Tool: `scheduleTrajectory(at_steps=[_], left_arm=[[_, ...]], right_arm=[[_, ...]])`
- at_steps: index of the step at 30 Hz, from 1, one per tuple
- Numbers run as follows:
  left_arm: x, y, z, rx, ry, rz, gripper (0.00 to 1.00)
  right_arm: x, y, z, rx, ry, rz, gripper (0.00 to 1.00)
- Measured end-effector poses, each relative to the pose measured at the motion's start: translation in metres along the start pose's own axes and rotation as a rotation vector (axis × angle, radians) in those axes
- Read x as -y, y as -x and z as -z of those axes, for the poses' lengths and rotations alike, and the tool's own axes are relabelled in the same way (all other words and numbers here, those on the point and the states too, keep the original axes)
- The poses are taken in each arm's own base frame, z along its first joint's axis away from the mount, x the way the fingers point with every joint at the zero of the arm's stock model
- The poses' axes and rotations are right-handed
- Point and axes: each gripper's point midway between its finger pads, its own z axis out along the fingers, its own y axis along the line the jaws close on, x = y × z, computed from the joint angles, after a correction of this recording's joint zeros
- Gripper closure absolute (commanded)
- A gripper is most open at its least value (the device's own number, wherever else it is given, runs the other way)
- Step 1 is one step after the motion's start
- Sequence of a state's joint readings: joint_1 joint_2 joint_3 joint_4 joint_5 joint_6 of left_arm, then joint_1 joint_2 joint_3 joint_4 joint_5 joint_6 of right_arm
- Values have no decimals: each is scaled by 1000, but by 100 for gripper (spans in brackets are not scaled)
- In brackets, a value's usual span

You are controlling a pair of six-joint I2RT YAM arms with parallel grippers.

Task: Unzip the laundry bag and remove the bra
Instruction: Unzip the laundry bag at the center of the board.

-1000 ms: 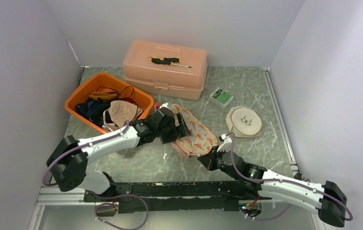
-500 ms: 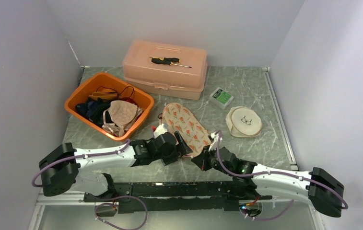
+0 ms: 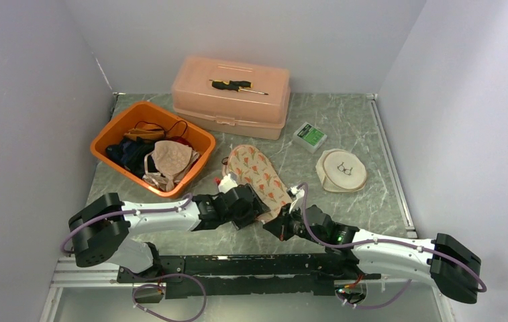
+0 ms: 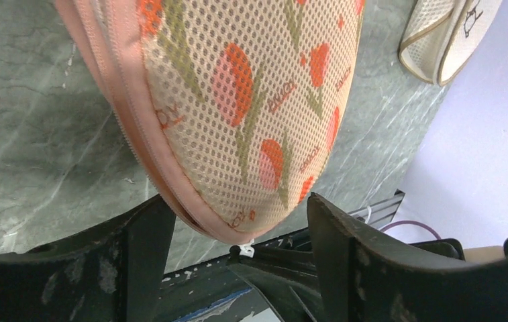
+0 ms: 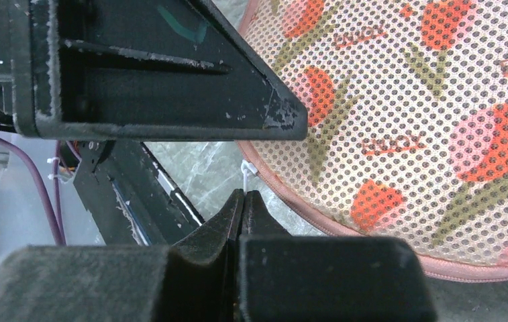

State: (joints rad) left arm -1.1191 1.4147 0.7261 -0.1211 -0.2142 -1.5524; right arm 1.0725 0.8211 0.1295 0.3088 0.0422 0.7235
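The laundry bag (image 3: 259,174) is an oval mesh pouch printed with red tulips, edged by a pink zipper, lying mid-table with its near end raised. My left gripper (image 3: 256,209) is open, its fingers straddling the bag's near end (image 4: 251,100) without squeezing it. My right gripper (image 3: 279,227) sits just in front of that end, shut on the white zip pull (image 5: 245,176), which runs from the zipper edge into the fingertips. The same pull (image 4: 243,249) shows under the bag's tip in the left wrist view. The bra is hidden.
An orange basket (image 3: 107,139) of clothes stands at the left. A peach plastic box (image 3: 232,97) with a screwdriver (image 3: 237,85) on top is at the back. A small green-and-white box (image 3: 309,136) and a round beige pouch (image 3: 341,170) lie at the right.
My left arm came back from the bag's middle to its near end, and its fingers narrowed slightly. The bag's near end is raised. My right gripper moved left and up to the bag's tip, staying shut.
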Motion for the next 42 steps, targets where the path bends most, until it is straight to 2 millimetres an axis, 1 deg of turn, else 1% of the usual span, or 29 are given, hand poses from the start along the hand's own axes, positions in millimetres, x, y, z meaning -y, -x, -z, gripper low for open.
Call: scheduleTrajectory(at_steps=[5, 8, 11, 12, 14, 15, 20, 26, 30, 35, 39, 42], left_arm=[[-6, 6, -1, 20, 28, 19, 50], [-10, 9, -2, 30, 46, 29, 64], [-12, 11, -2, 33, 52, 39, 80], [-12, 12, -3, 34, 53, 42, 87], [-12, 12, -3, 33, 53, 46, 96], [-11, 12, -3, 30, 51, 44, 97], [-11, 15, -3, 17, 51, 47, 97], [-14, 28, -4, 15, 54, 13, 97], [-13, 37, 1, 20, 36, -60, 97], [-14, 49, 11, 13, 19, -175, 97], [-23, 61, 14, -6, 29, -258, 96], [-24, 63, 13, -41, 26, -339, 96]], right_arm=[[0, 0, 0, -1, 0, 3, 100], [0, 0, 1, 1, 2, 2, 100], [-1, 2, 3, 6, 6, 1, 100], [-2, 2, 4, 8, 8, 1, 100], [-3, 4, 6, 13, 11, 0, 100], [-3, 4, 7, 14, 10, 0, 100], [3, 3, 14, 12, -19, -6, 100], [21, -5, 17, -3, -111, -53, 100], [34, -6, 19, 10, -183, -109, 100], [47, -1, 22, 62, -256, -178, 100], [48, 3, 22, 94, -254, -186, 100], [44, 2, 21, 86, -225, -162, 100]])
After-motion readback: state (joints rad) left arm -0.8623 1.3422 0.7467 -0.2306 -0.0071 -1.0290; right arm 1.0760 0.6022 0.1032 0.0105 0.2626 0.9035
